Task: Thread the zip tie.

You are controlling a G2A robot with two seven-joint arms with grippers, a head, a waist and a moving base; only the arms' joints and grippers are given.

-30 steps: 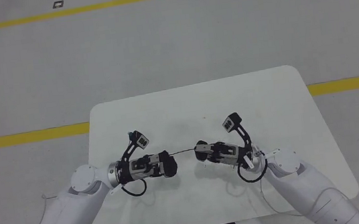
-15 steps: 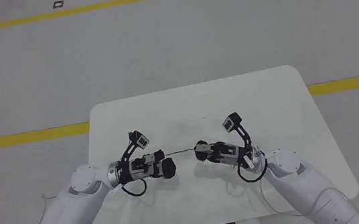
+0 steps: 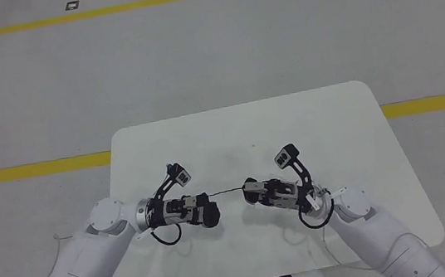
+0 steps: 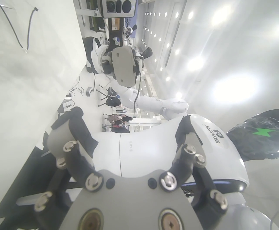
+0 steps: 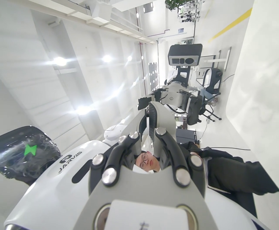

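The zip tie [image 3: 227, 190] is a thin black strap stretched level above the white table [image 3: 329, 117] between my two grippers. My right gripper [image 3: 248, 191] is shut on one end of it; in the right wrist view its fingers [image 5: 162, 122] are pressed close together, and the strap itself is hidden there. The strap's free end points toward my left gripper [image 3: 211, 210], which sits just on the near side of that tip. In the left wrist view the left gripper [image 4: 128, 122] stands wide open with nothing between its fingers [image 4: 69, 124]. The right gripper [image 4: 122, 65] faces it from farther off.
A thin black bent strand with a small head [image 4: 29, 28] lies on the table surface in the left wrist view. The table's rounded edges run close to both arms on the near side. A person in dark clothing [image 5: 235, 172] sits behind the robot.
My left gripper has opened and slipped toward the near edge, off the strap's free end. The right gripper still holds the zip tie and has shifted only slightly.
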